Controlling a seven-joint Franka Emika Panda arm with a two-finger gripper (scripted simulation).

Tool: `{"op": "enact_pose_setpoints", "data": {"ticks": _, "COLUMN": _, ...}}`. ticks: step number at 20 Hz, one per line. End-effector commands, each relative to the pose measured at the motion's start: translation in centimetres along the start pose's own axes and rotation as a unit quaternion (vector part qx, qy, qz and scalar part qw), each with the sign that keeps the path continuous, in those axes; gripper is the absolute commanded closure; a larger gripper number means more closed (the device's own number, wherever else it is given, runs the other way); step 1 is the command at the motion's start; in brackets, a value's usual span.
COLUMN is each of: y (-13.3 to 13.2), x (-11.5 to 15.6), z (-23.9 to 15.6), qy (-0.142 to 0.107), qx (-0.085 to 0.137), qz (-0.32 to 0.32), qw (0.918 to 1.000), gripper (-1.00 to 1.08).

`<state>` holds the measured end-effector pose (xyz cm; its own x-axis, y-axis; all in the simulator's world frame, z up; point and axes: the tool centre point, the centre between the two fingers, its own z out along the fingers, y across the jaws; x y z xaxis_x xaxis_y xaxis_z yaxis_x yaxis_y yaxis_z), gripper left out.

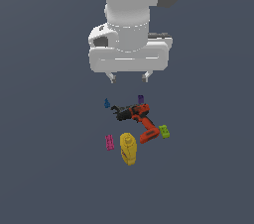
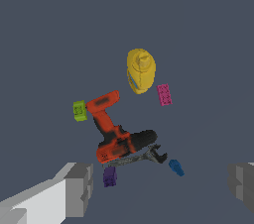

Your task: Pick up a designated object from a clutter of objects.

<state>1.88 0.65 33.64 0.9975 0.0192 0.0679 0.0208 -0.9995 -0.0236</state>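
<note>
Magenta brick [image 1: 109,142], small, rectangular and studded, lay flat on the featureless grey desk [image 1: 44,178], just beside the glossy yellow mustard bottle [image 1: 128,148] on the exterior view's left. The pincer [image 1: 129,77] hung well above the red-and-black drill [image 1: 138,118], fingers apart and empty. The brick lay beyond the drill from it, long axis roughly parallel to the bottle's. The green brick [image 1: 164,131] touched the drill's base.
</note>
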Motion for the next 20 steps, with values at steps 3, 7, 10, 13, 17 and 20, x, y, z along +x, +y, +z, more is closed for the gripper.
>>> {"op": "enact_pose_setpoints", "data": {"ticks": 3, "y": 0.6, "x": 0.9, "z": 1.8, "qy": -0.003, "qx": 0.000, "qz": -0.007, "qw": 1.0000, "gripper": -0.92}}
{"op": "enact_pose_setpoints", "data": {"ticks": 7, "y": 1.5, "x": 2.1, "z": 4.2, "qy": -0.006, "qx": -0.001, "qz": -0.016, "qw": 0.9999, "gripper": -0.92}}
{"op": "enact_pose_setpoints", "data": {"ticks": 10, "y": 2.4, "x": 3.0, "z": 6.6, "qy": -0.009, "qx": -0.002, "qz": -0.025, "qw": 0.9996, "gripper": -0.92}}
{"op": "enact_pose_setpoints", "data": {"ticks": 13, "y": 3.5, "x": 4.0, "z": 9.6, "qy": -0.013, "qx": -0.003, "qz": -0.036, "qw": 0.9993, "gripper": -0.92}}
{"op": "enact_pose_setpoints", "data": {"ticks": 17, "y": 4.9, "x": 5.1, "z": 13.8, "qy": -0.018, "qx": -0.004, "qz": -0.052, "qw": 0.9985, "gripper": -0.92}}
{"op": "enact_pose_setpoints", "data": {"ticks": 20, "y": 6.1, "x": 5.6, "z": 17.1, "qy": -0.022, "qx": -0.005, "qz": -0.063, "qw": 0.9977, "gripper": -0.92}}
